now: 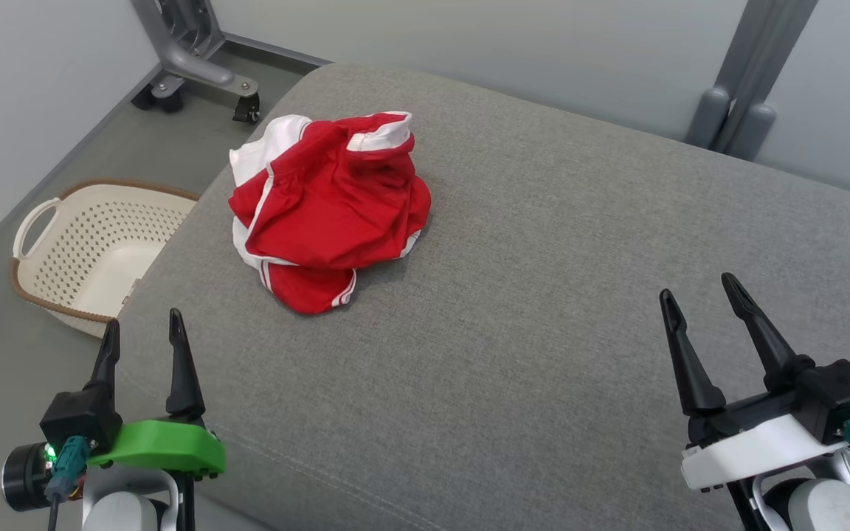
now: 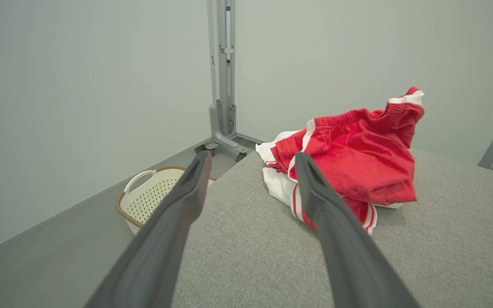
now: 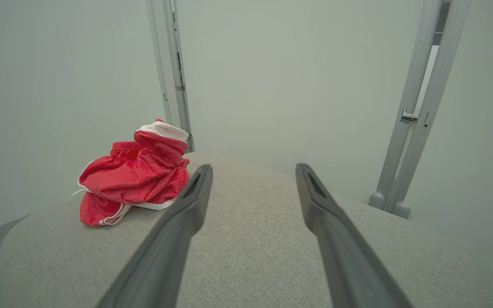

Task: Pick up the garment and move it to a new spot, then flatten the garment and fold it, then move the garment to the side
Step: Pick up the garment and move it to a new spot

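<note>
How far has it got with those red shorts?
Nothing looks done: the red shorts lie crumpled on the grey cushion. Nothing is in hand: the left gripper and right gripper hang open, clear of them. Lifting, moving, flattening, folding and setting aside are all left.

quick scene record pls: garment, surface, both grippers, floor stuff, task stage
garment: red with white trim, crumpled in a heap, not flattened or folded
cushion: grey fabric, garment lies on its far left part
left gripper: open, empty, at near left edge, apart from garment
right gripper: open, empty, over near right side, apart from garment
basket: cream, perforated, on floor left of cushion
metal stand: grey, wheeled, on floor behind cushion
stage: garment not yet picked up
</note>
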